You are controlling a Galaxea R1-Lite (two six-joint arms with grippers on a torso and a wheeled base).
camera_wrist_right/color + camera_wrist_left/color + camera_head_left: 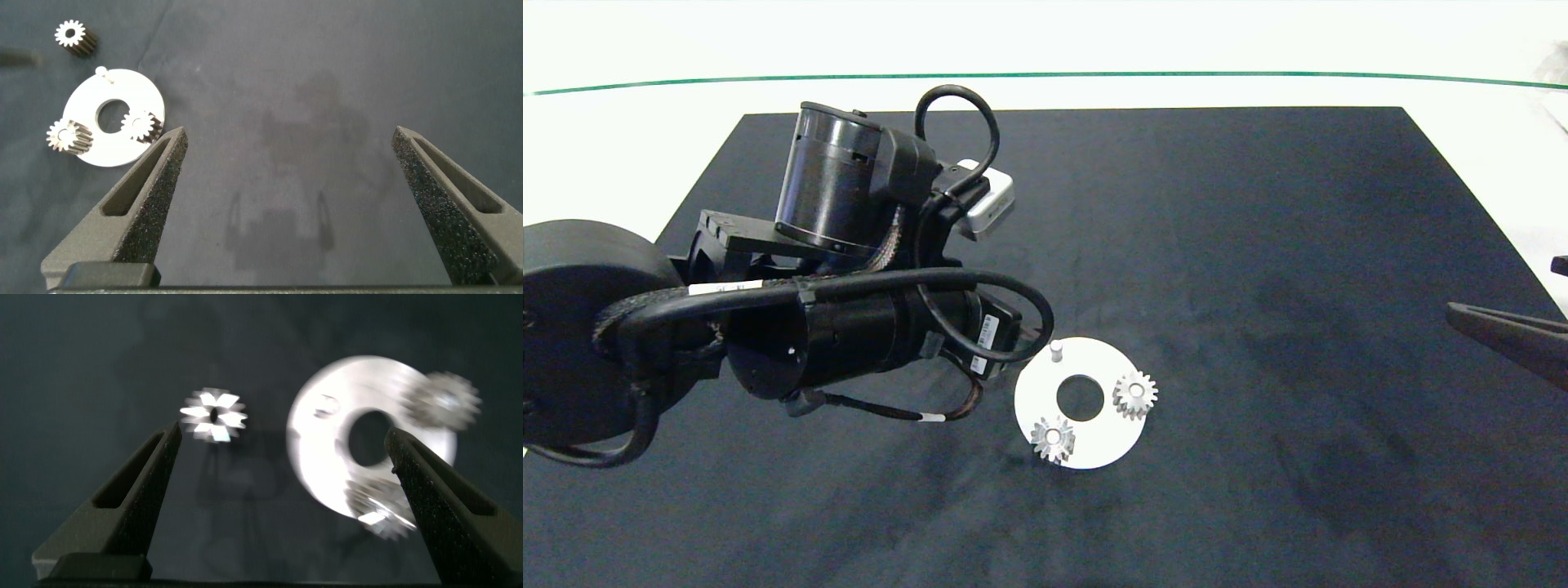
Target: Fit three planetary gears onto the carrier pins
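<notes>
Two planetary gears [1134, 395] [1053, 438] already sit on carrier pins of the white disc [1094, 447], which lies on the dark mat [1258, 245] toward the table's near edge; one pin [1056, 350] stands bare. The third gear [214, 415] lies loose on the mat just beside the disc. The left gripper [282, 469] hangs over gear and disc, fingers spread wide, holding nothing. The right gripper [286, 184] waits by the table's right edge, equally wide and empty.
</notes>
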